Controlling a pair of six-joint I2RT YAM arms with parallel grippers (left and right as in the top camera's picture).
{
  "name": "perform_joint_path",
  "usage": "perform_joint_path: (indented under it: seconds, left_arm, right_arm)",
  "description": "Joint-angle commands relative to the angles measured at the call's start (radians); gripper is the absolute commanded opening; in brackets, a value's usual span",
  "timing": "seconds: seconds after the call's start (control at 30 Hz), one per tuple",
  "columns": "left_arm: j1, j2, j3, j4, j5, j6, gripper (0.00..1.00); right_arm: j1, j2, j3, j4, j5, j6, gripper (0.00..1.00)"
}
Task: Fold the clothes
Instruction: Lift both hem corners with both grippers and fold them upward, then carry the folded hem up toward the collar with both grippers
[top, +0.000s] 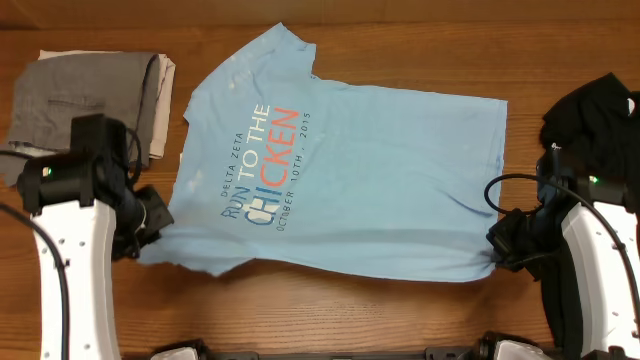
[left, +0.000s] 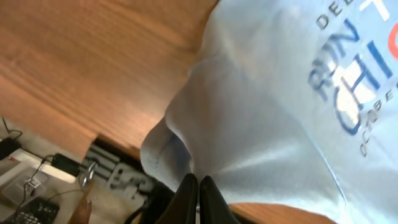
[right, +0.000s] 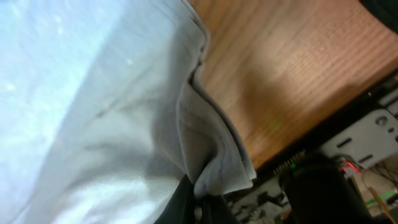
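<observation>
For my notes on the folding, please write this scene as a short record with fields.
T-shirt: light blue, spread out, near edge lifted off the table, print up
left pincer: shut on the T-shirt's near-left corner
right pincer: shut on its near-right hem corner
grey trousers: folded, far-left corner
black cloth: far right
fold: none yet

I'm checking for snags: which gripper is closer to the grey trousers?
Left. The left gripper pinches the T-shirt edge near the grey trousers; the right gripper grips the hem at the opposite side, far from them.
</observation>
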Motion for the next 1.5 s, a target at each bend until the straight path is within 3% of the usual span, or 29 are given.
perform_joint_path:
  seconds: [0.0, 0.37, 0.6, 1.03, 1.47]
  left_arm:
    - [0.004, 0.077, 0.032, 0.037, -0.015, 0.016, 0.04]
    - [0.004, 0.144, 0.118, 0.039, 0.020, 0.056, 0.04]
    - [-0.021, 0.146, 0.119, 0.166, 0.058, 0.056, 0.04]
    - [-0.204, 0.209, 0.119, 0.429, 0.062, 0.083, 0.04]
    - [-0.264, 0.430, 0.119, 0.583, 0.024, 0.135, 0.04]
  right_arm:
    - [0.005, 0.011, 0.053, 0.020, 0.017, -0.003, 0.04]
    - [0.005, 0.017, 0.092, 0.061, 0.017, -0.003, 0.04]
    - [0.005, 0.044, 0.092, 0.111, 0.017, -0.003, 0.04]
    - [0.005, 0.186, 0.092, 0.319, 0.017, 0.002, 0.04]
    - [0.005, 0.233, 0.089, 0.438, 0.104, 0.035, 0.04]
